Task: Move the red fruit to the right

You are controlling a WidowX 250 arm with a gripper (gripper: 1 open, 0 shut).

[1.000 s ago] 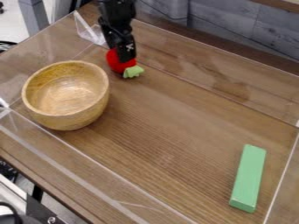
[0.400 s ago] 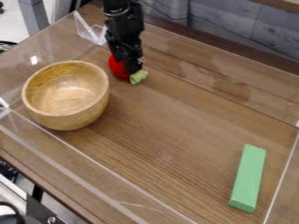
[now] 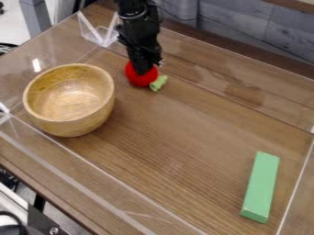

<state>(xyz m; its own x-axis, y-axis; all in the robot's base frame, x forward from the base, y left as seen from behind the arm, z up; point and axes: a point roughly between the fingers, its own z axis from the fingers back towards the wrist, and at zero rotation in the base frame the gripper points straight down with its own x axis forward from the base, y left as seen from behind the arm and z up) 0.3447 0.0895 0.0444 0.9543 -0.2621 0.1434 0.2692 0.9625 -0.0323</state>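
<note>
The red fruit [image 3: 134, 73] is a small red toy with a green leafy cap [image 3: 159, 83] pointing right. It lies on the wooden table top at the back, right of the bowl. My gripper [image 3: 145, 66] comes straight down onto it, black fingers closed around its upper part and hiding the top. The red body shows just below and left of the fingertips. The fruit still rests on the wood.
A wooden bowl [image 3: 110, 92] stands at the left, close to the fruit. A long flat green block [image 3: 260, 186] lies at the front right. Clear acrylic walls [image 3: 98, 32] ring the wooden surface [image 3: 185, 138].
The gripper has shifted right and toward the front, and the fruit has shifted with it. The fingers have stayed on the fruit.
</note>
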